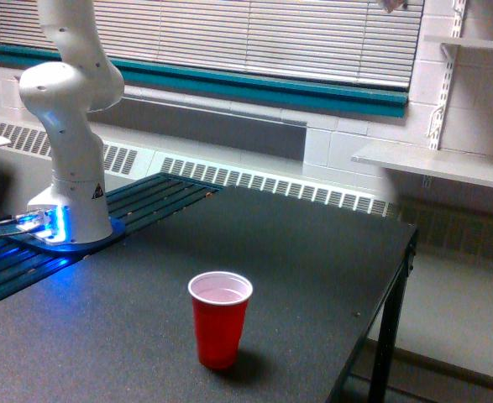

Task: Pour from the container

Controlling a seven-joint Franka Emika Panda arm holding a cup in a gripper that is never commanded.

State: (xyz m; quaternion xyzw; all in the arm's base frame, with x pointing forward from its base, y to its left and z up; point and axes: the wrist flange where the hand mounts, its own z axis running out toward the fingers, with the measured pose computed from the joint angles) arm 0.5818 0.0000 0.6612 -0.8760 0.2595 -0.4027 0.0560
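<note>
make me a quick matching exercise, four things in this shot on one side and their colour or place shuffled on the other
Things:
1. opaque red plastic cup
2. white robot arm base
3. dark speckled table top
4. white wall shelf

Descriptions:
A. glows blue at its foot
B. at the exterior view's right, against the wall
C. stands upright near the table's front, white inside
D. bears the cup

Pairs: 1-C, 2-A, 3-D, 4-B

Glossy plastic red cup (220,319), matt speckled table (313,252)

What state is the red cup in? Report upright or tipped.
Upright. The red cup stands on its base on the dark table, its open white rim facing up. Whether anything is inside, cannot tell.
</note>
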